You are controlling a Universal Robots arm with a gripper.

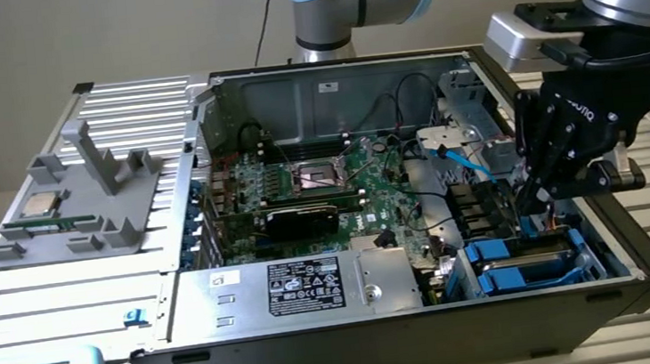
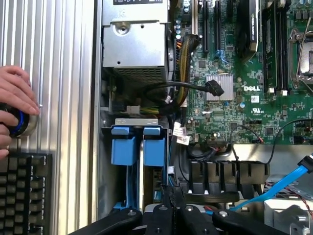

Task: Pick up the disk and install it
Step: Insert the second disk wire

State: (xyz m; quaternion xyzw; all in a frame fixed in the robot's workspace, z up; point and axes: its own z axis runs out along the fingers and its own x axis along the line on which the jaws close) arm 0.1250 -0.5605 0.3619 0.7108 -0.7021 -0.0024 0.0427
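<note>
The disk's blue carrier (image 1: 526, 263) stands in the drive bay at the open computer case's near corner, on the exterior view's right. In the wrist view its blue tabs (image 2: 133, 146) sit side by side, with a thin blue edge (image 2: 168, 164) running toward my fingertips. My gripper (image 1: 537, 208) reaches down into that bay. Its black fingers (image 2: 171, 193) are shut together on that thin blue edge of the disk. The disk's metal body and label are hidden in the bay.
A silver box with a black label (image 1: 299, 287) fills the case's near side, beside the motherboard (image 1: 325, 182). A blue cable (image 2: 279, 188) crosses near my gripper. A grey fixture holding a small chip (image 1: 38, 205) stands on the exterior view's left. A person's hand (image 2: 14, 93) rests above a keyboard (image 2: 24, 191).
</note>
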